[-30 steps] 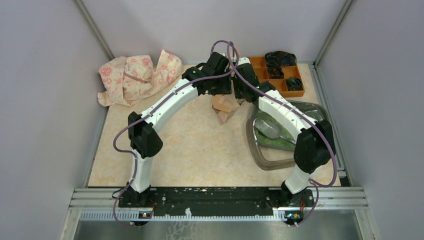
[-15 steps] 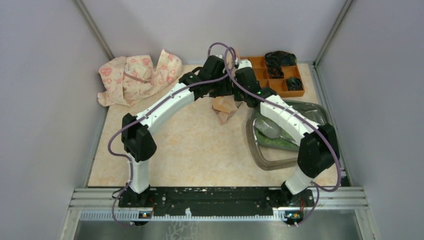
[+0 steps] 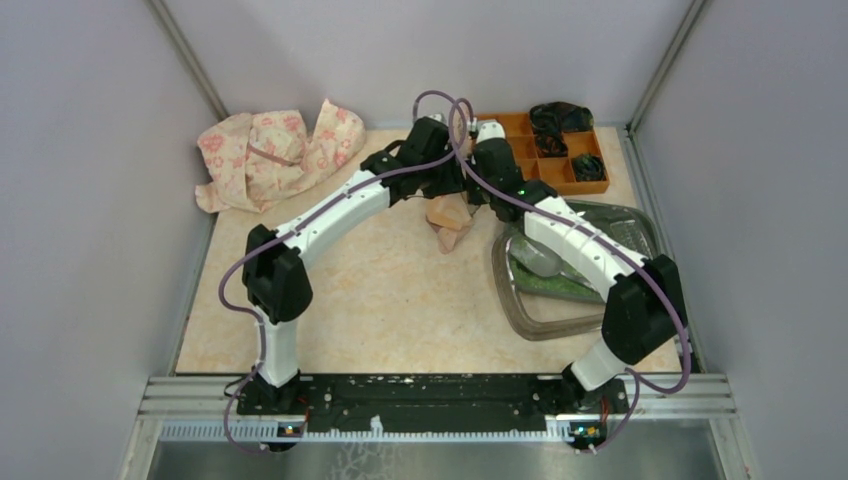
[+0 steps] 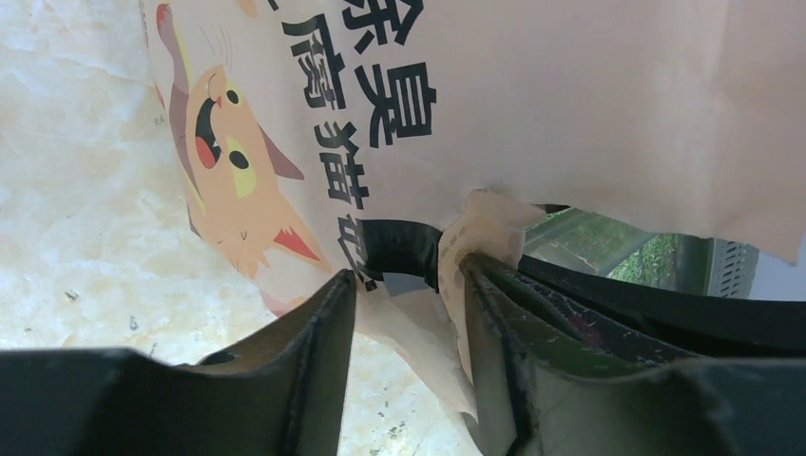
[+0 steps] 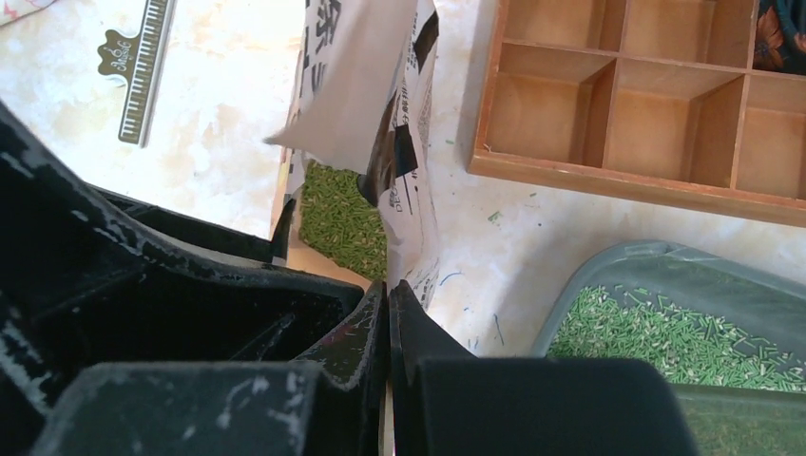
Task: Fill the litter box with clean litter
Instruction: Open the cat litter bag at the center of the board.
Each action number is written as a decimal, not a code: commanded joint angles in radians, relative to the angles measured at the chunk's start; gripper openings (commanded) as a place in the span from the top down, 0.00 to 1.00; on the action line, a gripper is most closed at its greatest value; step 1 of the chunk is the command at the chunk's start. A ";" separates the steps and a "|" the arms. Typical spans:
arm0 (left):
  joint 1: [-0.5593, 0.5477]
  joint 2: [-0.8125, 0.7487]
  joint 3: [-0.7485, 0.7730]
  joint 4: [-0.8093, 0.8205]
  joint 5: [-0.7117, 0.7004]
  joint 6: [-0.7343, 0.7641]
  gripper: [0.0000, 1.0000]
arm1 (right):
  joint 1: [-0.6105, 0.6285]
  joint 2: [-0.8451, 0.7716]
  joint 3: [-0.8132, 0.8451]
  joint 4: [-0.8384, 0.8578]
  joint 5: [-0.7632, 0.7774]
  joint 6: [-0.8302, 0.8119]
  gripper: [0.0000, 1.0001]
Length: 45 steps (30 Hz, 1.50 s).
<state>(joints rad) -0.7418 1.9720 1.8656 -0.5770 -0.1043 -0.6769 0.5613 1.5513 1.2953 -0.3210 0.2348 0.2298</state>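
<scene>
Overhead, the marbled table (image 3: pixel 370 290) carries the dark grey-green litter box (image 3: pixel 540 325) at its right side, and both arms arch inward to meet above the back centre. A crumpled pink printed bag (image 3: pixel 270 155) sits in the far left corner and the orange organiser (image 3: pixel 520 128) is at the far right, just behind the box. Between them the litter bag (image 3: pixel 450 215) hangs under the two wrists, which cover its top, so the grips can't be read from up here. A grey scoop (image 3: pixel 540 262) lies in the box on a patch of clean litter (image 3: pixel 550 285), and the right arm crosses over part of that tray. In the left wrist view, the left gripper (image 4: pixel 409 275) has its fingers apart with a crumpled fold of the cat-printed bag between them. Whether they press on it, I can't tell. The right wrist view is clearer: the right gripper (image 5: pixel 388 290) has its fingers pressed flat together on the bag's torn edge. That view alone shows green granules inside the open bag mouth, more spread across the box's corner at lower right, and a small ruler-marked clip (image 5: pixel 143 66) lying on the table.
</scene>
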 commanded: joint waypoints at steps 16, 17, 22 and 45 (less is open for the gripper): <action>0.029 0.030 0.154 -0.254 -0.307 0.177 1.00 | 0.043 -0.081 0.043 0.014 0.162 -0.047 1.00; 0.035 0.030 0.161 -0.270 -0.312 0.186 1.00 | 0.047 -0.078 0.048 0.009 0.176 -0.054 1.00; 0.069 0.045 0.246 -0.381 -0.328 0.231 1.00 | 0.074 -0.045 0.108 -0.006 0.207 -0.078 1.00; 0.222 -0.143 0.163 -0.444 -0.146 0.329 1.00 | 0.138 0.088 0.307 -0.029 0.126 -0.148 1.00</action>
<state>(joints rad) -0.5217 1.9759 2.1387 -1.0603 -0.3019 -0.3508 0.6865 1.6802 1.5784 -0.3790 0.3756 0.1040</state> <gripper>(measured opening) 0.007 0.003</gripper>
